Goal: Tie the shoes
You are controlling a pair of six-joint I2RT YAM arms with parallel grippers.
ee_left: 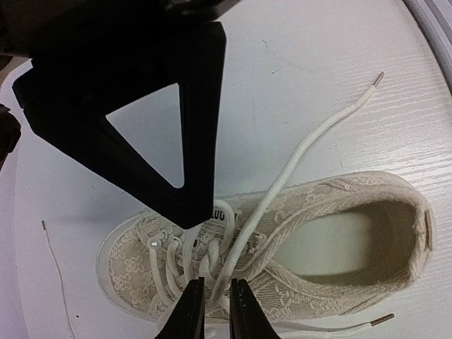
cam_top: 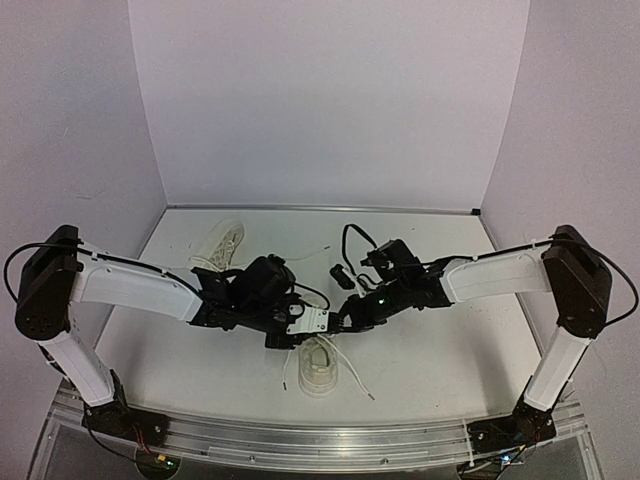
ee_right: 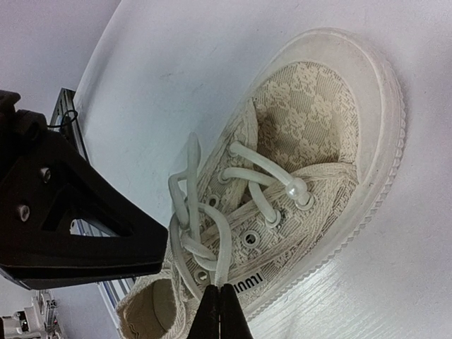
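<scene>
One cream-white shoe [cam_top: 320,372] lies near the table's front, under both grippers. My left gripper [cam_top: 302,325] is shut on a white lace [ee_left: 311,141] just above the eyelets, its fingertips [ee_left: 191,311] close on either side; this lace's free end trails across the table. The same shoe [ee_left: 332,289] fills the left wrist view. My right gripper [cam_top: 347,315] is shut on a lace loop [ee_right: 224,240] beside the tongue of that shoe [ee_right: 318,99], above a first crossing knot. The second shoe [cam_top: 218,245] lies at the back left, untouched.
The right arm's black finger [ee_left: 141,106] looms over the left wrist view, and the left arm's finger [ee_right: 63,226] over the right wrist view. Loose lace ends [cam_top: 355,385] trail beside the near shoe. An aluminium rail [cam_top: 320,442] edges the front. Walls close in on three sides.
</scene>
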